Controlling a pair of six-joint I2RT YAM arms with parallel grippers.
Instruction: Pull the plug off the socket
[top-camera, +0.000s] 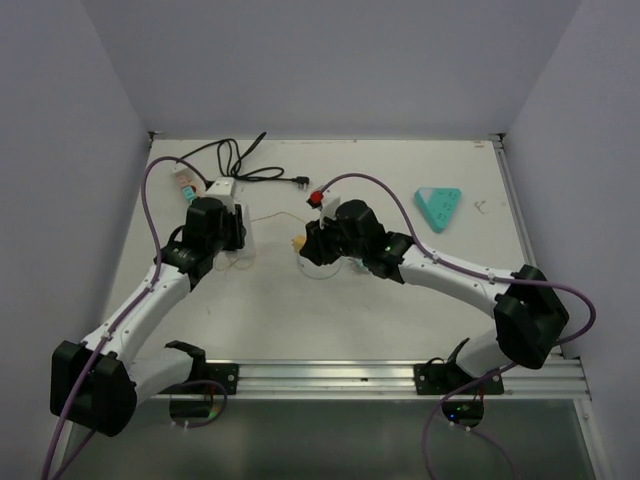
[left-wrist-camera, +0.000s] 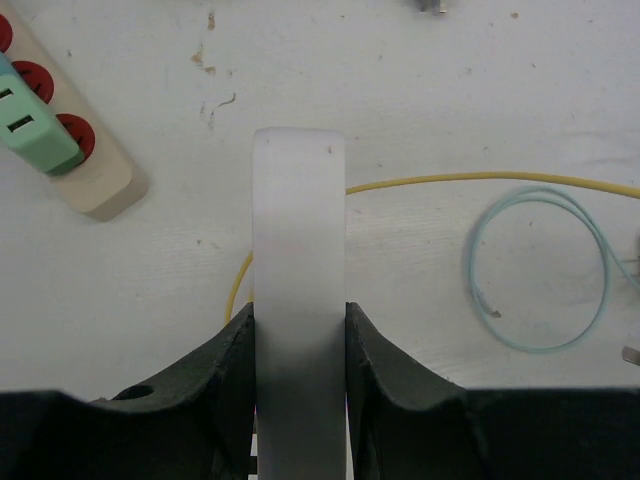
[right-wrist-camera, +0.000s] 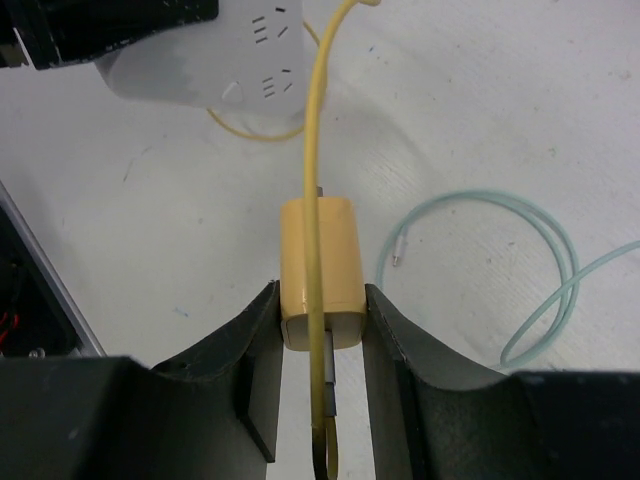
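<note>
At table centre, top view: plug (top-camera: 297, 241) mostly hidden under right gripper (right-wrist-camera: 320, 325) | socket strip (left-wrist-camera: 298, 230) partly hidden by left gripper | left gripper (left-wrist-camera: 298, 335) clamped on socket strip | right gripper clamped on yellow plug, unplugged, lying apart from socket strip

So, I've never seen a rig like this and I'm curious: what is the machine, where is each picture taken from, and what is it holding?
These are two robot arms bolted at the near edge of a table. The wide picture looks down from above. The other two pictures come from a camera on each wrist. The left arm has its jaws shut on a white power strip. The right arm has its jaws shut on a yellow plug, which is apart from that strip. Also on the table are a beige power strip, a black cable and a teal triangular object.
</note>
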